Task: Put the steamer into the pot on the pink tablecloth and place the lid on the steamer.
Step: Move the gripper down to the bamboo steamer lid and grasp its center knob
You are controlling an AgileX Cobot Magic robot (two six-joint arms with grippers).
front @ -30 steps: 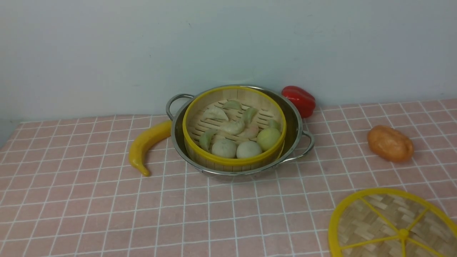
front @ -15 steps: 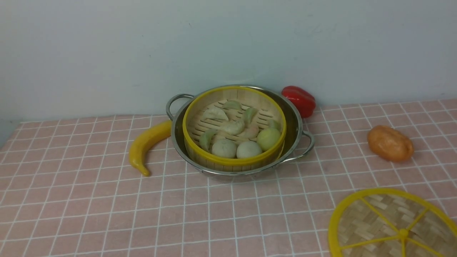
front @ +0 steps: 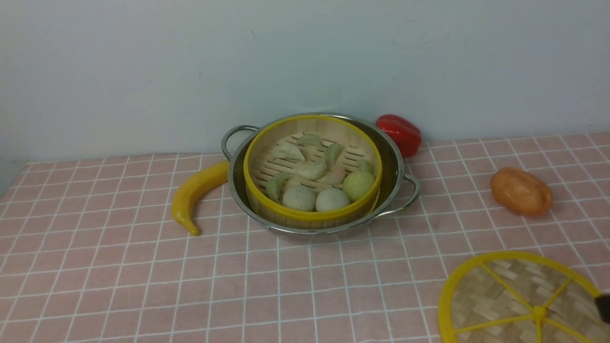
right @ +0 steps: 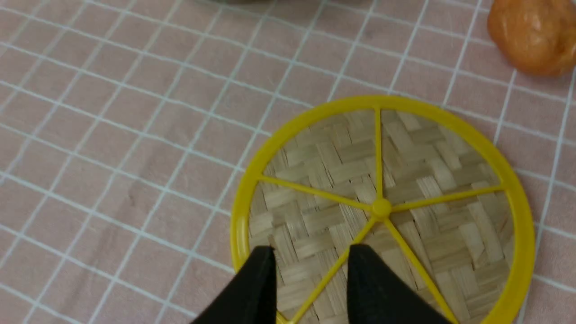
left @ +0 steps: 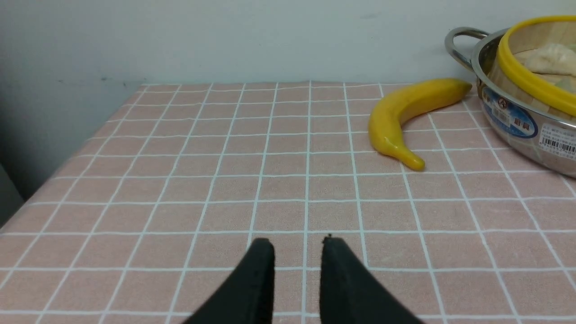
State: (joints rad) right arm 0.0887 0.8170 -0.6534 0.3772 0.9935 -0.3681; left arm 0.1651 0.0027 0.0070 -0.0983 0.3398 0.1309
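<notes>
Two grippers hang nearest to me, both parted and holding nothing: the left gripper over bare pink tablecloth toward its near left, the right gripper above the near rim of the lid, which lies flat at the cloth's near right corner. I cannot tell whether those right fingers touch the weave. Further in, past mid-cloth, the steamer already sits inside the pot, dumplings and buns showing, uncovered and set closer to the pot's left wall than its right. A banana lies against the pot's left side, an orange potato-shaped toy sits toward the right edge, and a red pepper rests at the far edge behind the pot. My worry is the lid: lying so flat, its thin rim could slip from the fingers or they could pinch the cloth, and a tilted carry might catch the steamer's rim and shove it. On the pot's side are a blue oval sticker and a white barcode label, with print too small to read.
</notes>
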